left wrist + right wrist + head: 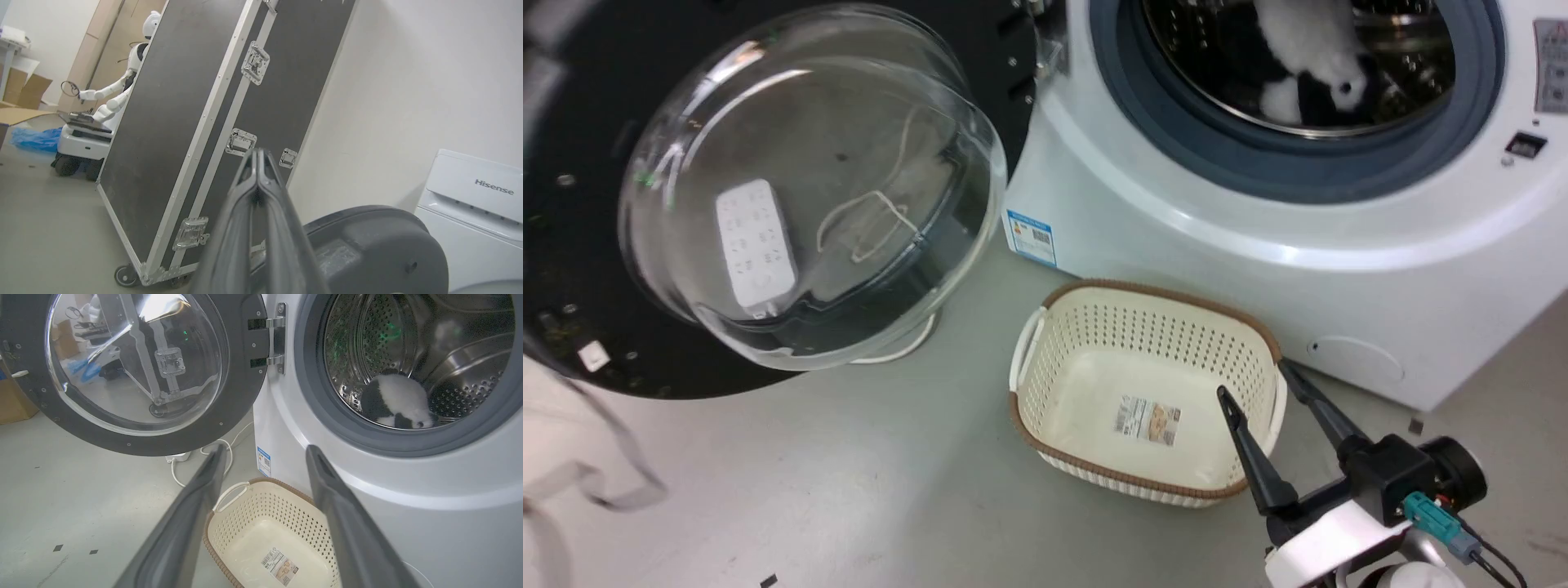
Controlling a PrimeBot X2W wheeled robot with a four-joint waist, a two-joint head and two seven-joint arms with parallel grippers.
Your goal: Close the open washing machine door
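Observation:
The washing machine door (809,188) hangs wide open at the left of the head view, its clear glass bowl bulging toward me inside a black rim. The white washing machine (1258,245) stands to its right with the drum open. My right gripper (1258,384) is open and empty, low at the right above a basket. In the right wrist view, that gripper (265,451) points between the door (135,367) and the washing machine (286,428). My left gripper (258,152) is shut on nothing, on the outer side of the door (367,245), whose dark back shows below it.
A cream perforated basket (1143,392) sits empty on the floor before the machine. A black-and-white plush toy (394,400) lies in the drum. A white cable (204,451) runs under the door. A tall black flight case (196,102) and another white robot (110,98) stand behind.

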